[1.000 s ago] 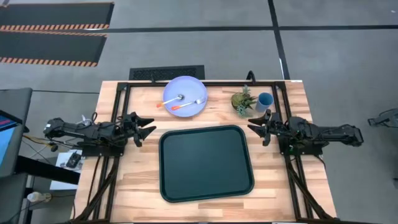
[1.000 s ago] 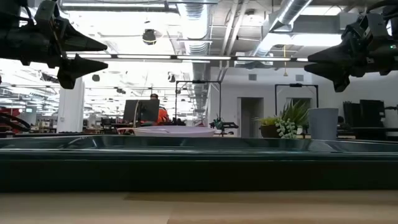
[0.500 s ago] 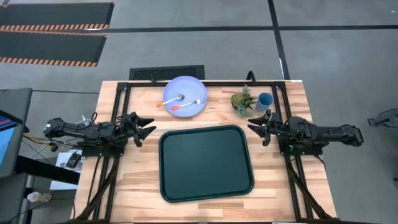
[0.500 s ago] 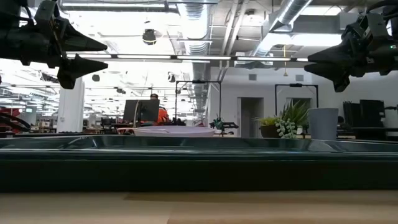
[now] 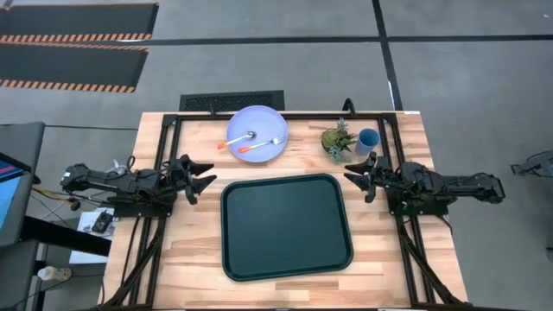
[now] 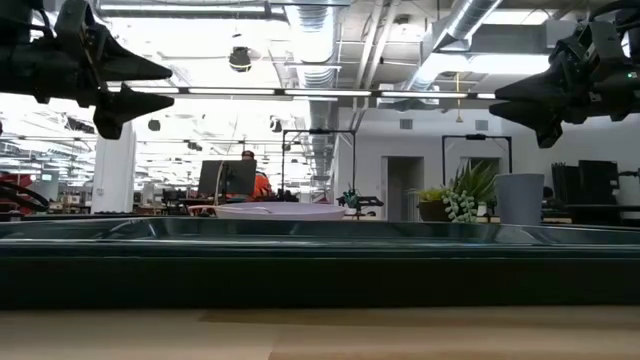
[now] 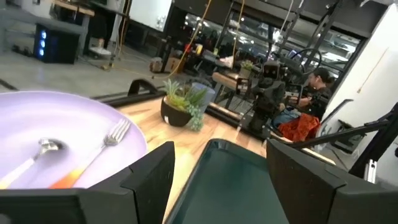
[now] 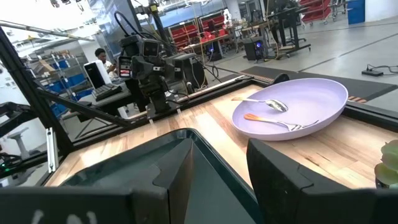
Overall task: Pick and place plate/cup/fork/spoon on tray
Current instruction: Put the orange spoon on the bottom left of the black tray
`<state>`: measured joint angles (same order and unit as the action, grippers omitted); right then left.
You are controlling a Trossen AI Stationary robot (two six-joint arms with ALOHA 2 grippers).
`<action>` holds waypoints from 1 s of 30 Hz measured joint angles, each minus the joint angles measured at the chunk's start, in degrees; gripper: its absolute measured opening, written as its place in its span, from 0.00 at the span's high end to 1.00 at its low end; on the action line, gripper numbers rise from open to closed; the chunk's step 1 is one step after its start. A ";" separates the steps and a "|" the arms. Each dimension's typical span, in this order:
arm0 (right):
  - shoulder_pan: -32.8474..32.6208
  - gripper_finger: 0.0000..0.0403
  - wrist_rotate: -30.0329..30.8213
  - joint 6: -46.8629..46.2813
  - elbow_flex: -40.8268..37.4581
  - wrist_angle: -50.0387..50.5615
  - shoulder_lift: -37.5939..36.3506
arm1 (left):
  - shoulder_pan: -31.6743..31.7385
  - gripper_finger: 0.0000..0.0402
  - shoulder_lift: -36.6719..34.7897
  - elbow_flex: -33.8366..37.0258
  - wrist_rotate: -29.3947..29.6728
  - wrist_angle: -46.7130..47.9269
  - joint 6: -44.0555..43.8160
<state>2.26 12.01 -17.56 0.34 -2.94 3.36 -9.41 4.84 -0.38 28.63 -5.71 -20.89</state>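
The lavender plate [image 5: 257,133] sits on the table at the far middle, with the fork [image 5: 262,144] and the spoon [image 5: 236,141] lying on it. The blue cup [image 5: 369,141] stands at the far right beside a small potted plant [image 5: 338,140]. The dark green tray [image 5: 287,226] lies flat in the middle of the table. My left gripper [image 5: 206,176] is open, above the table left of the tray. My right gripper [image 5: 354,177] is open, above the table right of the tray, near the plant. Both are empty.
A black frame [image 5: 285,114] runs along the table's far edge and down both sides under the arms. Bare wood shows in front of the tray [image 5: 285,292]. People and workbenches show in the room beyond.
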 joint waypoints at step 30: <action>0.07 0.56 0.08 -0.86 0.01 -1.31 0.00 | 0.18 0.41 0.39 0.00 8.75 -6.16 -28.90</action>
<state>2.33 12.09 -18.42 0.36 -4.25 3.36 -9.23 5.23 -0.38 37.38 -11.87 -49.79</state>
